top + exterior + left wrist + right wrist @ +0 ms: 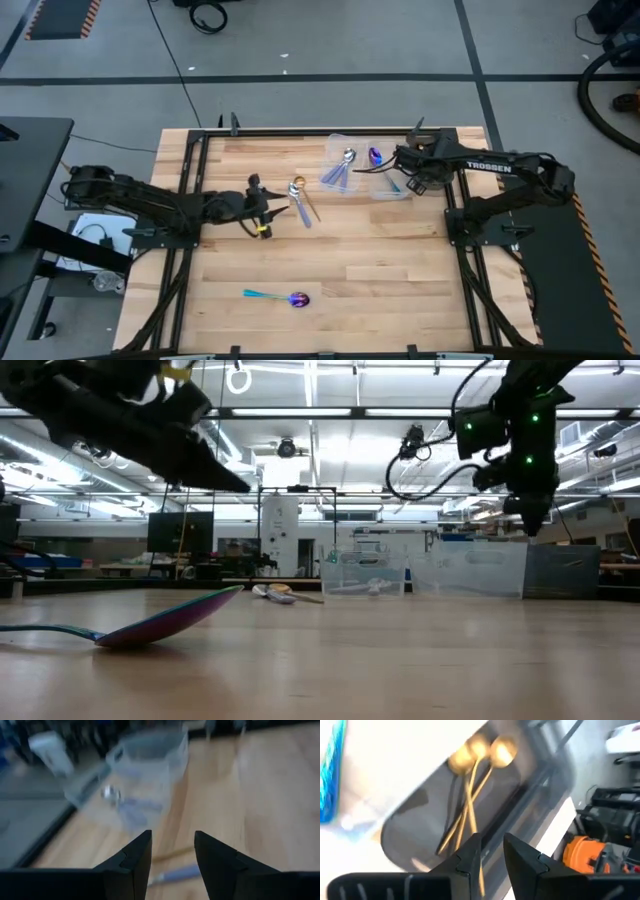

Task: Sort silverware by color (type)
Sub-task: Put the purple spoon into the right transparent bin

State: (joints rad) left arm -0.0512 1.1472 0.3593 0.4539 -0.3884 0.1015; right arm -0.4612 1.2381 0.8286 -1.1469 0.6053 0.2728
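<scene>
Right gripper point(403, 168) is hovering over the clear tray point(392, 194) at the far side of the table point(400, 280), above its right-hand compartments. In the right wrist view its fingers point(465, 857) are standing a narrow gap apart, nothing pinched between them. Gold spoons point(475, 755) are lying in the compartment directly below and beyond the fingertips, bowls away from the gripper, handles crossing and running back toward the gap; one handle is passing under the gap, apart from either finger as far as can be told.

Left gripper point(258, 206) is hanging above the table near the middle, pointing toward the tray. Its fingers point(135, 860) are standing clearly apart and holding nothing. A silver utensil point(175, 874) is lying on the wood just below and ahead of the gap, blurred. In the high view this spot shows a small loose cluster point(301, 200) just right of the left gripper: a gold spoon and a silver-blue piece, crossing, neither gripped.

Silver spoons point(340, 170) are sitting in the tray's left compartment. An iridescent piece point(375, 156) is showing in the middle compartment.

One iridescent purple spoon with teal handle point(280, 297) is lying alone on the near side of the table, well apart from both grippers; in the low view it is resting bowl-down.
</scene>
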